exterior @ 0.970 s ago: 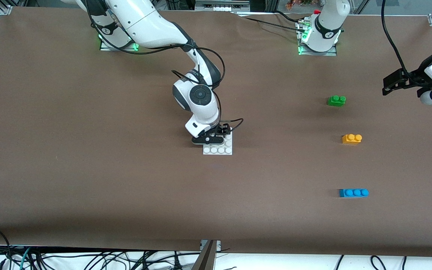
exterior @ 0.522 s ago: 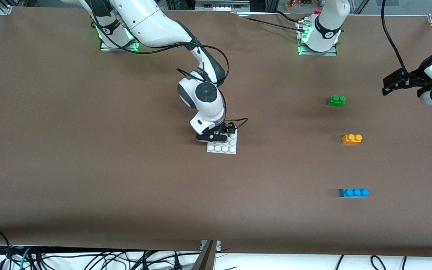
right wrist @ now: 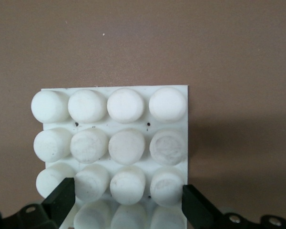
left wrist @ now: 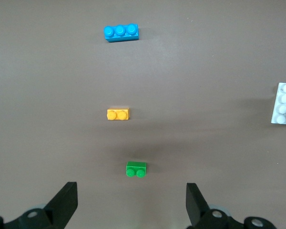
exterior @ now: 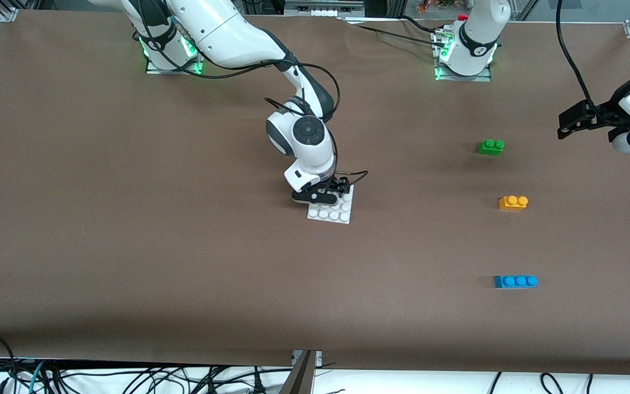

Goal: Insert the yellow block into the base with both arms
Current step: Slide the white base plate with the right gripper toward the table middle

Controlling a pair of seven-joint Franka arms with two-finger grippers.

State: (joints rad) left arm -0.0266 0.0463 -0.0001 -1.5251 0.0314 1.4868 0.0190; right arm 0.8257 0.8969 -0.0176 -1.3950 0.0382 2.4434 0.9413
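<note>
The yellow block (exterior: 513,202) lies on the table toward the left arm's end, and shows in the left wrist view (left wrist: 118,114). The white studded base (exterior: 334,214) lies mid-table. My right gripper (exterior: 323,196) is down on it, its fingers wide open over the base (right wrist: 126,143) at the side farther from the front camera, and it hides that part. My left gripper (exterior: 564,128) is open and empty, up in the air at the left arm's end of the table. In its wrist view (left wrist: 131,205) it is well short of the yellow block. The base's edge (left wrist: 283,102) shows there too.
A green two-stud brick (exterior: 491,146) lies farther from the front camera than the yellow block, a blue three-stud brick (exterior: 515,281) nearer. Both show in the left wrist view, green (left wrist: 136,169) and blue (left wrist: 121,33). Brown table cover all round.
My right gripper has slid toward the left arm's end of the table, taking the base with it and turning it slightly. The left arm and the bricks have not moved.
</note>
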